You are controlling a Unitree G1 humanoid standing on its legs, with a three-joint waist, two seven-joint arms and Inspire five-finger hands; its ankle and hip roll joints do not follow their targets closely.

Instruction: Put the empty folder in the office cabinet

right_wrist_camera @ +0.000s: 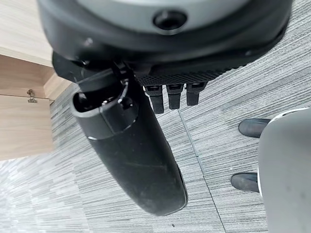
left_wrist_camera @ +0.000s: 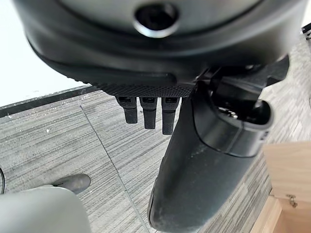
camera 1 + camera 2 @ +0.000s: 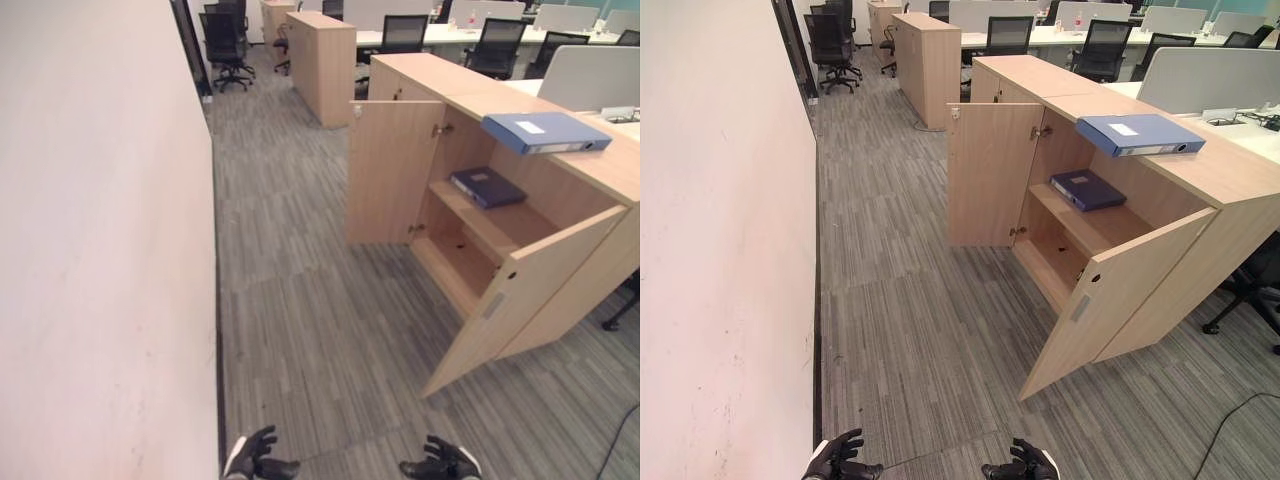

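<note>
A light-blue ring-binder folder (image 3: 545, 132) lies flat on top of the wooden office cabinet (image 3: 430, 72) to my right. Both cabinet doors stand open, the far one (image 3: 393, 170) and the near one (image 3: 530, 300). On the upper shelf inside lies a dark-blue folder (image 3: 487, 186); the lower shelf looks bare. My left hand (image 3: 255, 455) and right hand (image 3: 445, 462) hang low over the carpet, well short of the cabinet. Both have relaxed fingers and hold nothing, as the left wrist view (image 2: 204, 160) and right wrist view (image 1: 131, 150) also show.
A white wall (image 3: 100, 250) runs along my left side. A second wooden cabinet (image 3: 322, 60) stands farther back, with black office chairs (image 3: 225, 45) and desks (image 3: 450, 35) beyond it. Grey striped carpet (image 3: 300, 300) stretches between the wall and the open doors.
</note>
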